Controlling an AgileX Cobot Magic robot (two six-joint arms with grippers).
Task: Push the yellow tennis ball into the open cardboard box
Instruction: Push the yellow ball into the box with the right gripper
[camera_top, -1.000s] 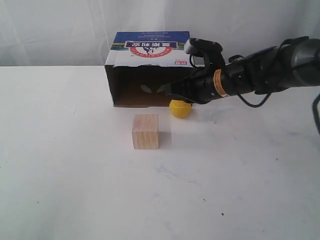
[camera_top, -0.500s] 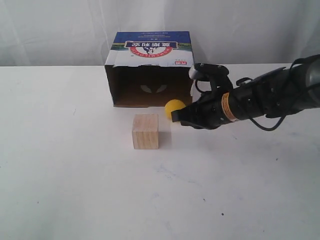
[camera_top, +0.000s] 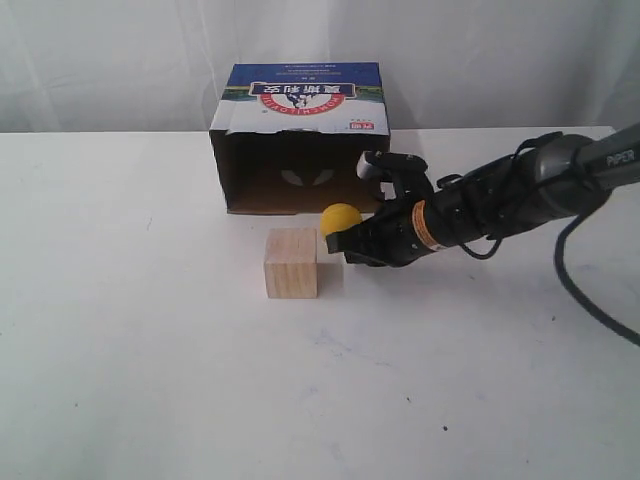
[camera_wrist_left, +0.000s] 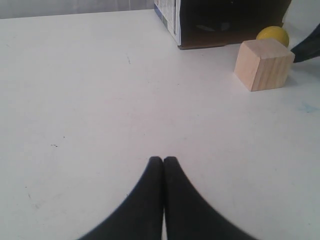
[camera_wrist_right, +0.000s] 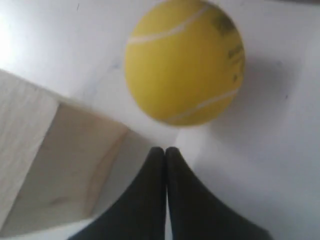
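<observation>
The yellow tennis ball (camera_top: 340, 218) rests on the white table just in front of the open cardboard box (camera_top: 300, 140), near the right part of its dark opening. My right gripper (camera_top: 335, 243) is shut and empty, its tip low on the table just before the ball, between the ball and the wooden cube (camera_top: 291, 263). In the right wrist view the ball (camera_wrist_right: 184, 61) lies a short way beyond the shut gripper (camera_wrist_right: 165, 150). My left gripper (camera_wrist_left: 163, 160) is shut and empty over bare table, far from the ball (camera_wrist_left: 273, 35); it does not show in the exterior view.
A pale wooden cube stands in front of the box, left of the ball; it shows as the cube (camera_wrist_left: 263, 64) in the left wrist view and as the cube (camera_wrist_right: 55, 160) beside my right fingers. A white curtain hangs behind the table (camera_top: 150, 360).
My right gripper came down almost straight from above. The ball rolled a little left along the box's opening.
</observation>
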